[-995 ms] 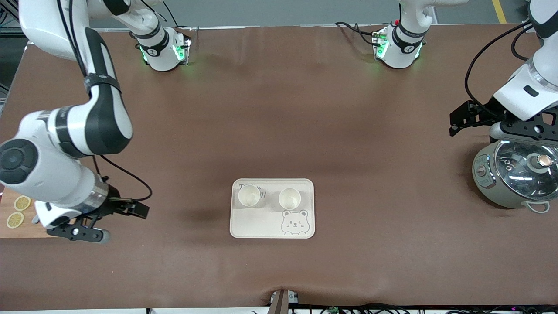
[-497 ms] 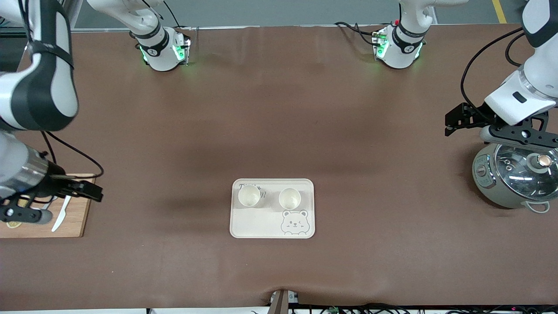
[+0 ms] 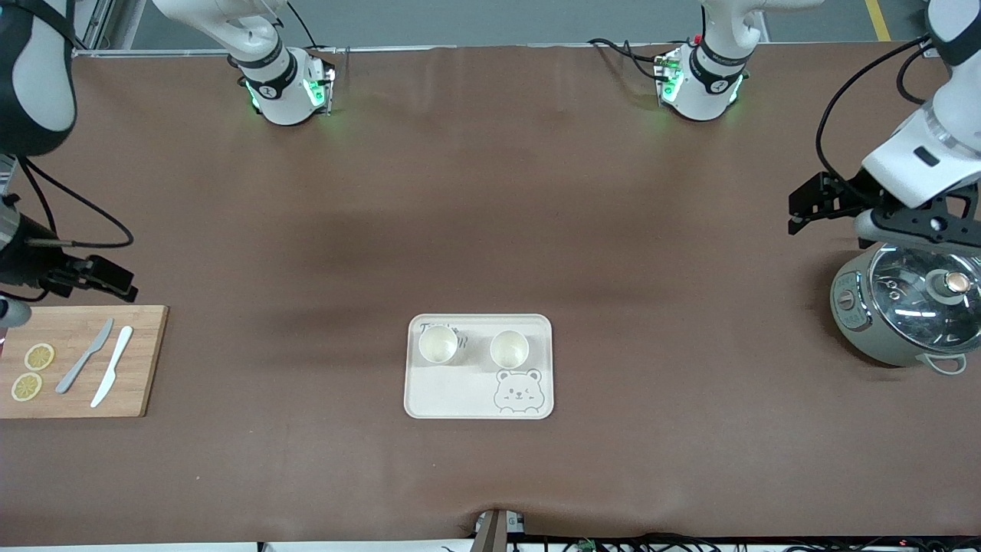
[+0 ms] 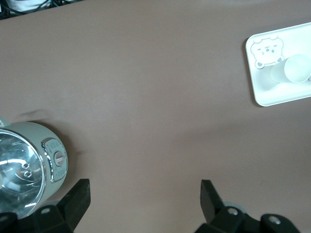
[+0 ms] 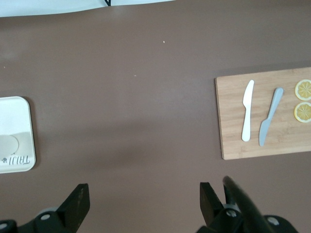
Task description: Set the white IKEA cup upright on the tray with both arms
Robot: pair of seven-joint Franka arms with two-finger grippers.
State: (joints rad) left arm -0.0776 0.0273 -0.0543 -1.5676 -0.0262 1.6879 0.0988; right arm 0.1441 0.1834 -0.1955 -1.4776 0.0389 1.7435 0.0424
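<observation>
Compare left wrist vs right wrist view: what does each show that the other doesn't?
Left wrist only: the green cooker with glass lid, the bear face print on the tray, and the open left gripper. Right wrist only: the wooden cutting board with a white knife, a grey knife and two lemon slices, plus the open right gripper. Both: the cream tray on the brown table.
</observation>
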